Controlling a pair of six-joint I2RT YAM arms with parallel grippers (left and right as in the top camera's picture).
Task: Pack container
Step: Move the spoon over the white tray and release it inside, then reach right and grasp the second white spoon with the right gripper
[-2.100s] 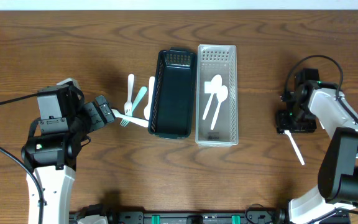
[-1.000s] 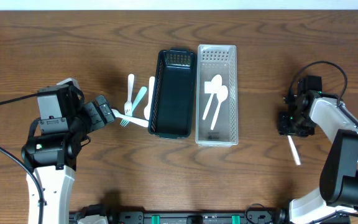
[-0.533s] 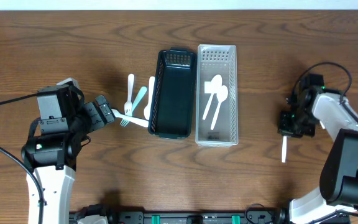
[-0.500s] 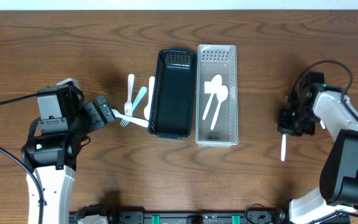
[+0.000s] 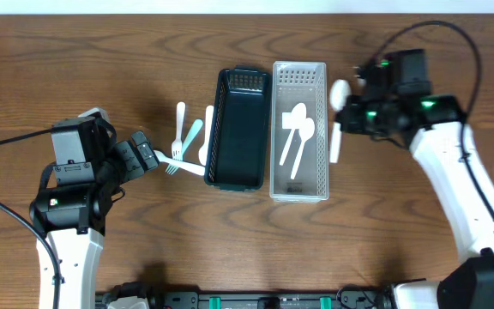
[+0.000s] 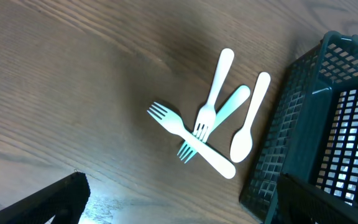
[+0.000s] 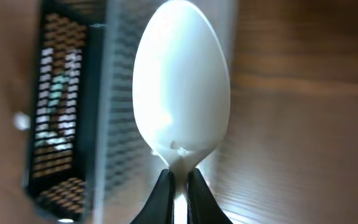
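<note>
My right gripper [image 5: 345, 118] is shut on the neck of a white spoon [image 5: 336, 129] and holds it just right of the clear container [image 5: 319, 69]. In the right wrist view the spoon's bowl [image 7: 182, 81] stands above the pinched fingers [image 7: 164, 198]. Two white spoons [image 5: 295, 130] lie inside the clear container. The dark basket [image 5: 238, 176] beside it holds nothing that I can see. My left gripper [image 5: 148, 159] stands open next to loose cutlery: two white forks [image 6: 212, 93], a light blue fork [image 6: 224, 116] and a white spoon [image 6: 248, 127].
The dark basket [image 6: 328, 118] fills the right side of the left wrist view, close to the right finger [image 6: 319, 202]. Bare wooden table lies around both containers and to the far right.
The right gripper closed on the spoon at the table's right side, lifted it and carried it left to the clear container's right edge. The left arm has not moved.
</note>
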